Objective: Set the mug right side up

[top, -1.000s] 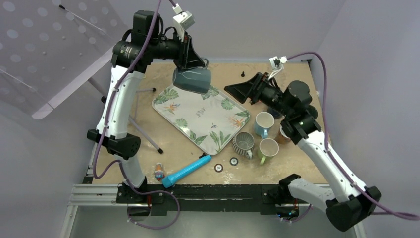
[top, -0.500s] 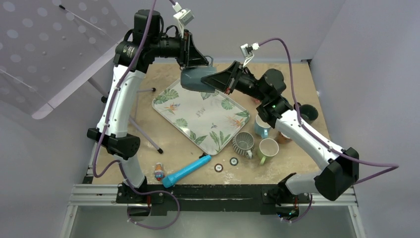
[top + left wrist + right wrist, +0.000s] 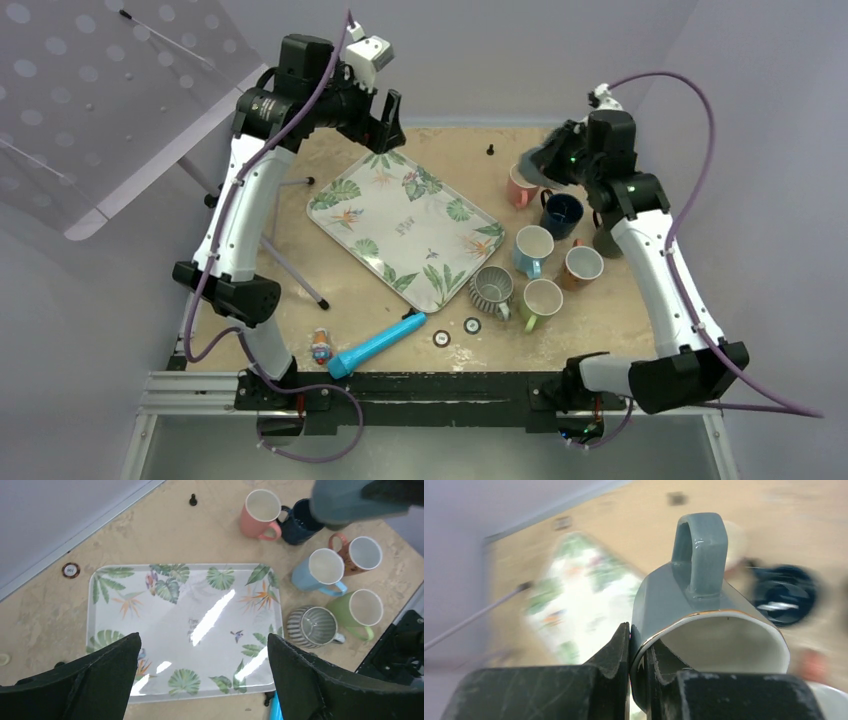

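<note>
The grey-blue mug (image 3: 543, 160) hangs in the air at the back right, above a pink mug (image 3: 518, 187) and a dark blue mug (image 3: 562, 213). My right gripper (image 3: 638, 645) is shut on its rim, one finger inside the white interior and one outside. The mug (image 3: 704, 605) has its mouth toward the wrist camera and its handle pointing away. The left wrist view shows the mug (image 3: 350, 500) at the top right. My left gripper (image 3: 205, 680) stands wide open and holds nothing, high over the leaf-print tray (image 3: 200, 615).
Upright mugs cluster right of the tray (image 3: 400, 225): light blue (image 3: 532, 248), brown (image 3: 582, 265), striped grey (image 3: 491, 288) and green (image 3: 541, 300). A blue tube (image 3: 377, 344) and a small figure (image 3: 321, 345) lie near the front edge.
The mug passed from my left gripper to my right. The left opened and drew back; the right shut on the rim and carried the mug right, over the back-right mugs.
</note>
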`<action>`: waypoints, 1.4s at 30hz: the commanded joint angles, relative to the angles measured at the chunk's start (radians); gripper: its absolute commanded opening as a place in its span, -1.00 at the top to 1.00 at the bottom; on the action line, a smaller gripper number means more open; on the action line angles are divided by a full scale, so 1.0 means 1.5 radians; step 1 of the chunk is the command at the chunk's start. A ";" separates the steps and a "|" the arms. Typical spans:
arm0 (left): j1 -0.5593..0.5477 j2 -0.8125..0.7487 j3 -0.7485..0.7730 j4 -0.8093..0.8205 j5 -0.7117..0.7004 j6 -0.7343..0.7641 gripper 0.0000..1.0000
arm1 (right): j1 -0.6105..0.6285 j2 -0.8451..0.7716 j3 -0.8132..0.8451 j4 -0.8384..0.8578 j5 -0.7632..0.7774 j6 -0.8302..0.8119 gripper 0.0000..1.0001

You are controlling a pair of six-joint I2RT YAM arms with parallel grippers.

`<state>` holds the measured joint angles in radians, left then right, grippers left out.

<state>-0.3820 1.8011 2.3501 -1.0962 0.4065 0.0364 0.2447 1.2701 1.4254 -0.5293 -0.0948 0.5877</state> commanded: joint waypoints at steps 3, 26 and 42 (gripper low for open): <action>0.000 -0.070 -0.117 0.004 -0.082 0.072 -1.00 | -0.146 0.041 0.116 -0.173 0.280 -0.179 1.00; 0.002 -0.120 -0.311 0.059 -0.071 0.074 -1.00 | -0.529 -0.024 -0.204 -0.113 0.235 -0.208 1.00; 0.002 -0.113 -0.302 0.051 -0.030 0.093 -1.00 | -0.603 0.070 -0.263 -0.062 0.081 -0.189 0.67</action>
<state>-0.3817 1.6379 1.8698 -1.0348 0.3073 0.1429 -0.6556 1.3964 1.0058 -0.6910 0.0315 0.3065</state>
